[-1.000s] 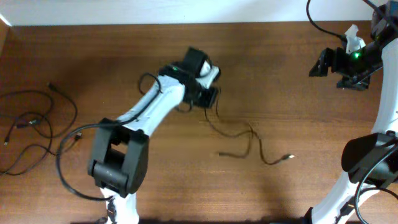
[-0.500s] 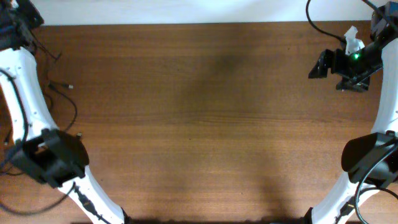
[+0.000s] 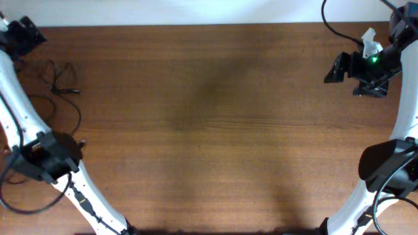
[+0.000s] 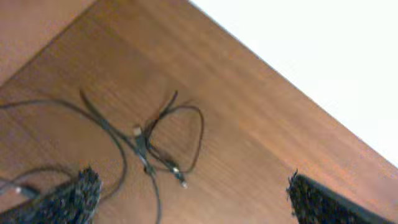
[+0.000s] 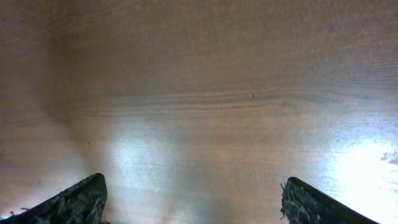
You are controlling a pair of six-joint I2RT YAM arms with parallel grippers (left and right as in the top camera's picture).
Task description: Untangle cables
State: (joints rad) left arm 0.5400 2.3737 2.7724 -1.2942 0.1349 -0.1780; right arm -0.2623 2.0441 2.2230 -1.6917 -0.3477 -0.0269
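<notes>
The cables (image 3: 60, 77) are thin black wires with small plugs, lying in loose loops on the brown table (image 3: 209, 117) at its far left. In the left wrist view a small curled clump of the cables (image 4: 163, 140) lies just ahead of the fingers. My left gripper (image 3: 30, 39) hovers at the back left corner above them. Here my left gripper (image 4: 193, 205) is open, holding nothing, and one strand runs down between its fingertips. My right gripper (image 3: 334, 68) hangs open at the back right. Under my right gripper (image 5: 196, 205) there is only bare wood.
More thin wire curls (image 3: 36, 121) lie beside the left arm's base (image 3: 49, 160). The table's far edge meets a white surface (image 4: 323, 56) just beyond the clump. The right arm's base (image 3: 385, 166) stands at the front right.
My left arm swung from the table's middle to the far left corner, carrying a cable. Its jaws have since opened and the cable now lies on the table there. The right arm is still.
</notes>
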